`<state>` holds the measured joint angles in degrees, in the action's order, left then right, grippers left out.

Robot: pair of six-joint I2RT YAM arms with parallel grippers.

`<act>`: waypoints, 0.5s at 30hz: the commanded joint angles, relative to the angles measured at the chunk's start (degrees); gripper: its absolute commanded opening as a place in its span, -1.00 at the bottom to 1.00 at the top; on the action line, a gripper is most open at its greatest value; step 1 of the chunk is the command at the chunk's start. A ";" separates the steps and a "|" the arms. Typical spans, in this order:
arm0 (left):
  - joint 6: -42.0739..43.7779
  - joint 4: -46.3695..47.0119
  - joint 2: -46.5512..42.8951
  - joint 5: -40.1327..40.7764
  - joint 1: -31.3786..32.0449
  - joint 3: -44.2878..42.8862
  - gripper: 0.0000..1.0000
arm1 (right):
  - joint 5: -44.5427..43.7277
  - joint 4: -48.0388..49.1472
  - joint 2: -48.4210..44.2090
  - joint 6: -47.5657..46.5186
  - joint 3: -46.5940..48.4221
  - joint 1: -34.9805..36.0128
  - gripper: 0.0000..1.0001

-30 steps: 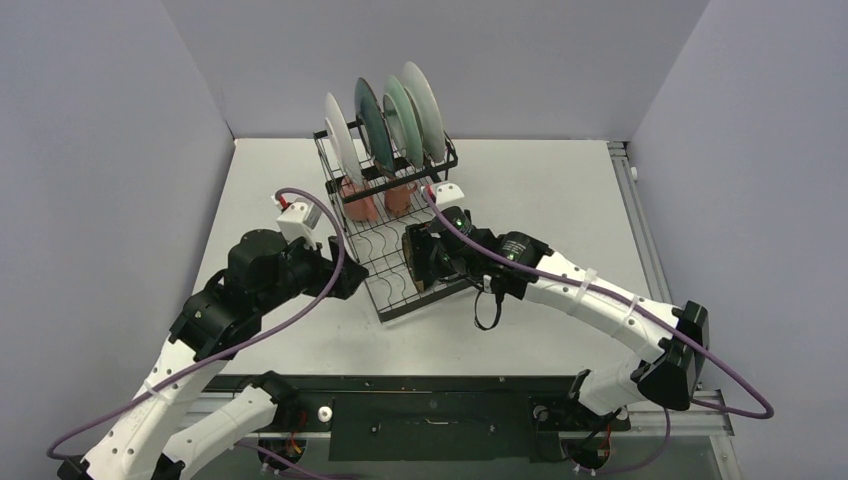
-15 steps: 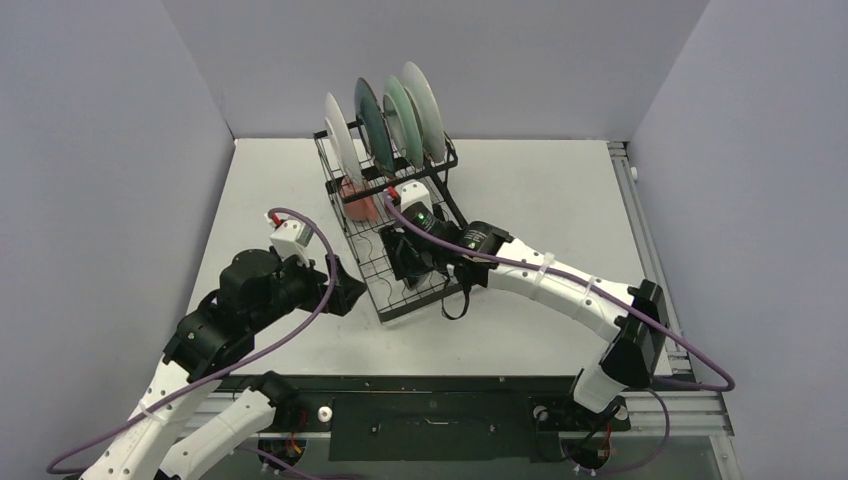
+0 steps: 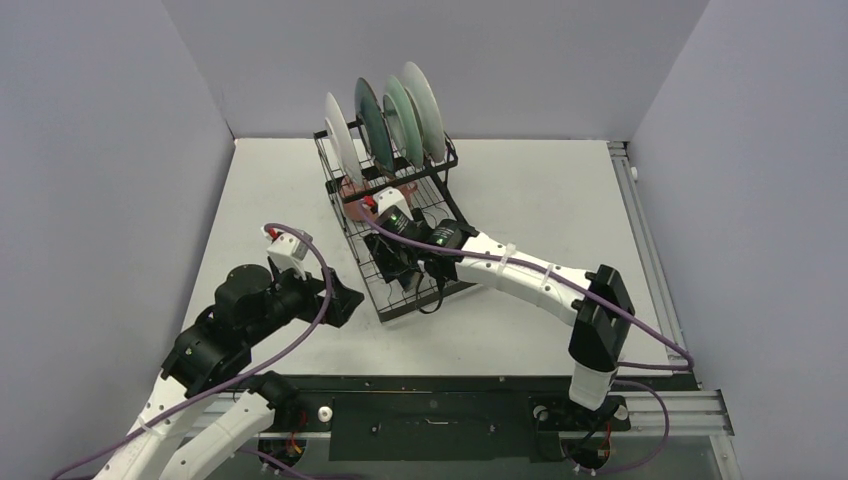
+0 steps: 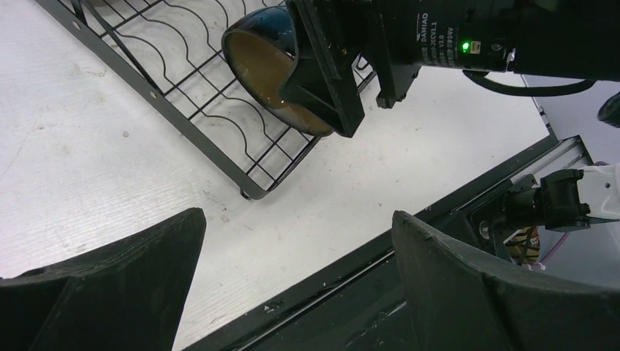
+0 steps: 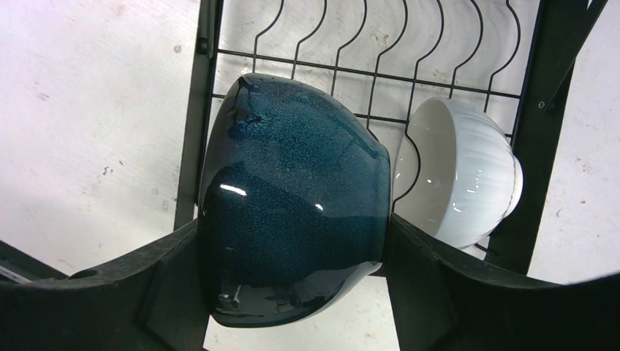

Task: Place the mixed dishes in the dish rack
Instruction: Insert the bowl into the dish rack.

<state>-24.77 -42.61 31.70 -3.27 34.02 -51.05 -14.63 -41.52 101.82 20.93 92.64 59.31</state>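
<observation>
The dark bowl (image 5: 292, 205) is squeezed by the right gripper (image 5: 303, 281) above the rack (image 5: 207, 73), beside the white bowl (image 5: 460, 175). The left gripper (image 4: 296, 285) is spread wide, empty. If dropped crooked, the white bowl could be bumped.

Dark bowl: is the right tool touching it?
Touching. Right wrist view: both fingers of the right tool press the sides of the dark bowl.

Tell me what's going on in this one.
The right gripper holds the dark bowl over the dish rack's lower tray, next to the white bowl already lying there. Several plates stand in the upper slots. The left gripper hangs open and empty beside the rack's near corner.
</observation>
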 commanded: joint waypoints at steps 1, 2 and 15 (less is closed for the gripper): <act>0.92 4.05 -1.34 -0.75 -0.36 2.43 0.93 | -4.12 2.94 0.14 -2.50 4.22 0.16 -1.00; 0.77 4.56 -1.49 -0.88 -0.36 2.79 0.93 | -4.36 3.04 0.64 -2.83 4.22 0.13 -1.00; 0.69 7.36 -3.51 -1.82 -0.36 6.68 0.93 | -3.75 3.71 3.93 -3.76 3.03 -1.97 -1.00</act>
<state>-24.77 -39.51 29.43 -3.86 34.02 -44.91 -15.90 -41.67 106.54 18.37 93.43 58.15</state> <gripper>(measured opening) 0.965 0.681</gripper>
